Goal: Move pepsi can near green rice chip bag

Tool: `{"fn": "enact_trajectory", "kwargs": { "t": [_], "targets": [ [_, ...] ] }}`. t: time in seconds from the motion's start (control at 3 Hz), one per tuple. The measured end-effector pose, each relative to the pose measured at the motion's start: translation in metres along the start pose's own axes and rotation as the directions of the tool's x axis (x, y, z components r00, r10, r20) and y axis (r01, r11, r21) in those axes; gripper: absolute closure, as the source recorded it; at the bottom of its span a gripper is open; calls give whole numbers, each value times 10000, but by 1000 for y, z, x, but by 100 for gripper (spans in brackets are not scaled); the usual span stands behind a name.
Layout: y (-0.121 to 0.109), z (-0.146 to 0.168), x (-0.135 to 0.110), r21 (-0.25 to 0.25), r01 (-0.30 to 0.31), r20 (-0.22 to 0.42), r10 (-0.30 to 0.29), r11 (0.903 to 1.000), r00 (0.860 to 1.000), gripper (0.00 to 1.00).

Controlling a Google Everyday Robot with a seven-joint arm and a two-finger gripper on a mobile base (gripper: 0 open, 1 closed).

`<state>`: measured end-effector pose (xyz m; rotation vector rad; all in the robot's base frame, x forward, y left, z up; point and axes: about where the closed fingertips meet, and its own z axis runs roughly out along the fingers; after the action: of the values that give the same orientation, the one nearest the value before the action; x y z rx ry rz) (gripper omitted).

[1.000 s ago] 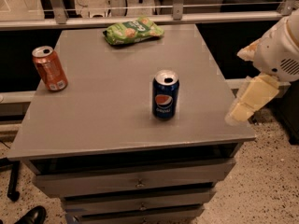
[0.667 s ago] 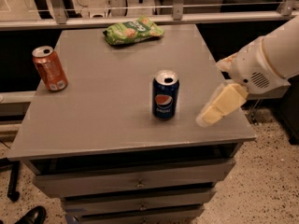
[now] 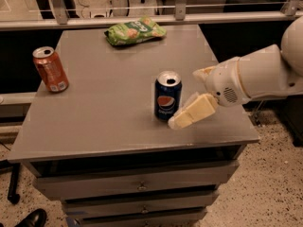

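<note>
One gray drawer tbl [image 3: 109, 89], speckled floor [image 3: 279, 183]; jaws apart just beside pepsi can [image 3: 168, 98].

Two drink cans are standing on the one grey surface [image 3: 109, 108]: one pepsi can [image 3: 168, 96] and one orange soda can [image 3: 50, 69]. One green rice chip bag [image 3: 135, 30] is lying at the far edge, making three items in all. One claw [image 3: 184, 98] is hovering just right of the pepsi can, and its two fingers [image 3: 194, 111] are standing apart. Three drawer fronts [image 3: 142, 186] are showing beneath the surface. One dark shoe [image 3: 28, 219] is peeking in at the lower left corner.
</note>
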<state>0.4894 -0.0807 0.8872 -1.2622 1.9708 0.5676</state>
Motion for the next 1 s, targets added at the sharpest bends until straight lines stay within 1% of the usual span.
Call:
{"fn": "enact_trajectory", "kwargs": {
  "t": [0.33, 0.67, 1.0],
  "targets": [
    [6, 23, -9, -304, -347, 1003, 376, 9989, 9942, 0],
    [8, 39, -15, -544, -913, 1839, 998, 9943, 9779, 16],
    [8, 46, -22, -666, -1187, 2429, 1314, 9907, 9611, 39]
  ]
}}
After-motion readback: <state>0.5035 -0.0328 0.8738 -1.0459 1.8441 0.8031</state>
